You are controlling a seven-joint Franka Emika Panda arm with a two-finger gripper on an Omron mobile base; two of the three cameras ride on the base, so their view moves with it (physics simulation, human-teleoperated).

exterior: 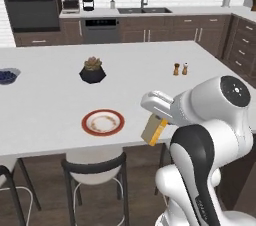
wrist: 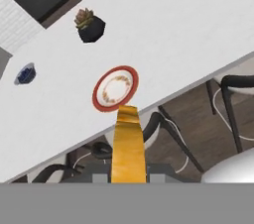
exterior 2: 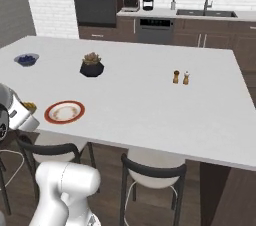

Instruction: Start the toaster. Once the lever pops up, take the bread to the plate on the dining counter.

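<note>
1. Hand view: the fingers (wrist: 128,177) are closed part-way on the bread (wrist: 128,143), a flat slice seen edge-on as a golden-orange strip rising toward the plate (wrist: 115,88).
2. Plate: round and flat, with a red-orange rim and a pale speckled centre; it lies on the smooth white tabletop (wrist: 188,29) close to the near edge.
3. Bread against the plate: in the hand view its top end almost meets the plate's rim; in the left base view the bread (exterior: 153,130) hangs just off the tabletop's near edge, to the right of the plate (exterior: 103,122).
4. Left base view alone shows the bread's pale tan face and its square shape, tilted, under the white hand.
5. Beyond the plate stands a dark faceted pot with a spiky plant (exterior: 92,70); far left of it sits a small bowl of blue berries (exterior: 7,76).
6. Both base views show two small brown shakers (exterior 2: 180,77), well right of the plate (exterior 2: 64,112).
7. Below the plate, round pale stools with black metal frames (exterior: 95,167) stand on a dark wood floor.
</note>
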